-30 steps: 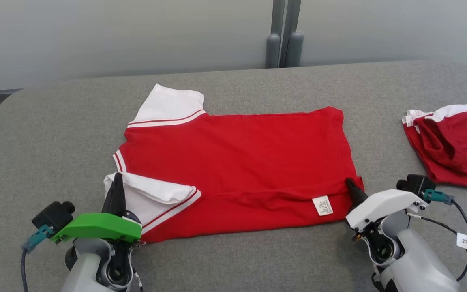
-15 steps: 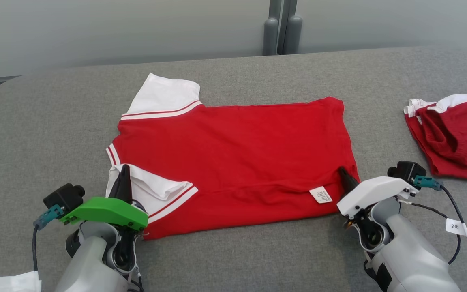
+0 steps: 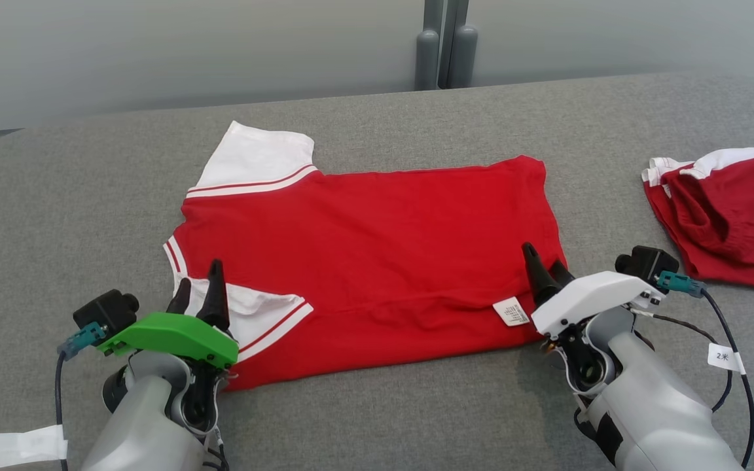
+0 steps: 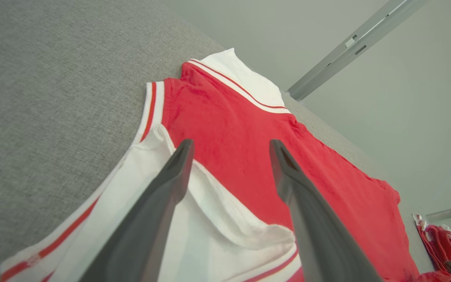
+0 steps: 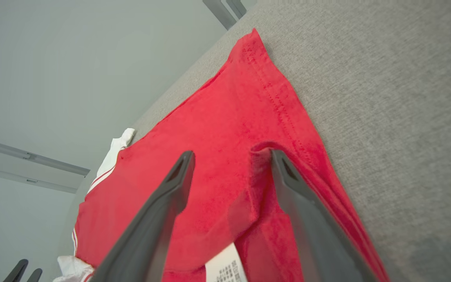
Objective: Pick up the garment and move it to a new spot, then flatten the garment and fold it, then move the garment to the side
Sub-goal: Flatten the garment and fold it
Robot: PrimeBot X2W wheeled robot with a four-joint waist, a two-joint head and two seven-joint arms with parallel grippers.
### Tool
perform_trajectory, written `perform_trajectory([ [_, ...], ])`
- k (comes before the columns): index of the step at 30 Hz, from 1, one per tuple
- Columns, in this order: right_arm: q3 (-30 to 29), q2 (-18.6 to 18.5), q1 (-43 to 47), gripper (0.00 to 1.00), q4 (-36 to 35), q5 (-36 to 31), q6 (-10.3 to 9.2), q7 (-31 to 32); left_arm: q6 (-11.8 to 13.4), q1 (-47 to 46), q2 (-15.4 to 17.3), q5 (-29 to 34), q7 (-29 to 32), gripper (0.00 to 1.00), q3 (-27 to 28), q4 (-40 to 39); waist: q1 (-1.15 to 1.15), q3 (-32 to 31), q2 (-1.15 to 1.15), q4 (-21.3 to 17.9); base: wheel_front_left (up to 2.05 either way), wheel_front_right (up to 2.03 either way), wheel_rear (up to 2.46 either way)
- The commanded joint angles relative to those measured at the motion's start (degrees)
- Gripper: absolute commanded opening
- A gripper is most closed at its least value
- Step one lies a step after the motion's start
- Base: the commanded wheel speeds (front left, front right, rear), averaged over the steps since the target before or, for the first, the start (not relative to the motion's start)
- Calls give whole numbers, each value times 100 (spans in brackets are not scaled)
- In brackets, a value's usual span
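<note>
A red shirt (image 3: 377,261) with white sleeves lies flat on the grey counter (image 3: 377,418), spread out just beyond both sets of fingertips, as I run the rig from afar. My left gripper (image 3: 200,278) sits over the tucked-in white sleeve (image 3: 252,307), its fingers (image 4: 163,196) apart and gripping nothing. My right gripper (image 3: 542,256) stands at the hem corner, fingers (image 5: 159,211) likewise apart and empty. A small ridge of red cloth is raised between them, and the care label (image 3: 511,311) is just beside them.

The shirt's long axis runs from one gripper across to the other: collar end at the left fingers, hem at the right fingers. The other sleeve (image 3: 259,157) points away past the left fingertips. A second red garment (image 3: 730,222) lies well apart, off the right gripper's outer side.

I judge the shirt light, soft and limp: it will sag and crease rather than hold a shape, and it should cling a little to the cloth-covered counter. Nothing about it looks fragile. The best hold, to my eye, is a pinch through both layers at the near edge, one at the shoulder by the tucked sleeve and one at the hem corner.
</note>
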Motion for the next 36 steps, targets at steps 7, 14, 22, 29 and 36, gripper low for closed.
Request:
perform_trajectory([
  [7,154,-12,2,100,-232,180,2,-277,-24,11,126,-213,-40,100,-213,-195,0,-76,0,-40,0,0,0],
  [14,175,-182,170,100,-622,-38,2,-478,-23,252,309,-119,-43,100,-377,-719,0,-181,0,-30,0,0,0],
  [22,-42,-393,667,100,-1126,-539,2,-620,47,1039,571,279,-39,100,-39,-1312,0,-423,0,15,0,0,0],
  [29,-438,-377,1386,100,-1553,-1109,2,-639,549,2008,799,697,-40,100,193,-1976,0,-602,0,49,0,0,0],
  [36,-907,-192,2046,100,-2030,-1432,2,-380,1006,2912,730,451,148,100,361,-2623,0,-632,0,42,0,0,0],
])
